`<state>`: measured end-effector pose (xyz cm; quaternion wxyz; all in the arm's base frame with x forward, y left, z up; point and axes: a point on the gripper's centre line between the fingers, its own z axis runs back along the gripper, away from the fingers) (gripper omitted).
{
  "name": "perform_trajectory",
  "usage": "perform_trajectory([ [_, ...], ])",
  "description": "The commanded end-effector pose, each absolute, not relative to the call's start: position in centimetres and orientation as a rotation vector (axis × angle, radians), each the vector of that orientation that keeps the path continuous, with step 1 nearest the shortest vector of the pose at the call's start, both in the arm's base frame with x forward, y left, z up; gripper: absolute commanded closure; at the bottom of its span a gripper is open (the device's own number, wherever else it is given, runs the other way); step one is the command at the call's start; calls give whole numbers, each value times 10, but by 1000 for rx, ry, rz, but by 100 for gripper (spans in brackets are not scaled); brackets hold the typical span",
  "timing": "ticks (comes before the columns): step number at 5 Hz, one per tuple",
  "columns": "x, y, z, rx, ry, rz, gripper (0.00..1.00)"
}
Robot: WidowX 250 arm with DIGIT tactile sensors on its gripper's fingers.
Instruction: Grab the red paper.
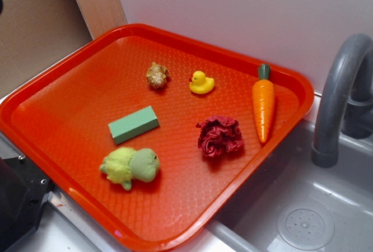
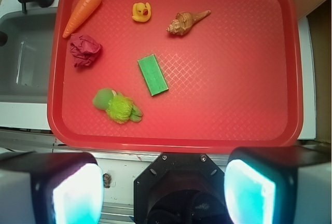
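Gripper (image 2: 163, 190) spread wide, empty, hanging off the tray's (image 2: 295, 79) near edge for overview. Red paper (image 2: 84, 50) sits loose by the tray's sink-side edge, just beside the carrot (image 2: 83, 9), graspable from above.

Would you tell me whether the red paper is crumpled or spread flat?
Crumpled: the red paper sits as a wrinkled, folded wad on the tray, beside the carrot.

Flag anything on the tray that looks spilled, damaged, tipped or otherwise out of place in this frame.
Nothing stands out. The crumpled dark red paper wad sits intact on the orange-red plastic tray, apart from the plastic carrot, yellow rubber duck, green block, seashell and green plush toy. The gripper is open, off the tray.
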<state>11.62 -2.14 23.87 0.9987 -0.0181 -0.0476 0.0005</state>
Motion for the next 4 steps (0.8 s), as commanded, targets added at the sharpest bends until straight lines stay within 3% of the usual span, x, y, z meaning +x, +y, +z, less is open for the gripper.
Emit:
perform_trajectory([
  [1, 116, -21, 239, -36, -95, 1, 0],
  [4, 158, -85, 227, -118, -132, 54, 0],
])
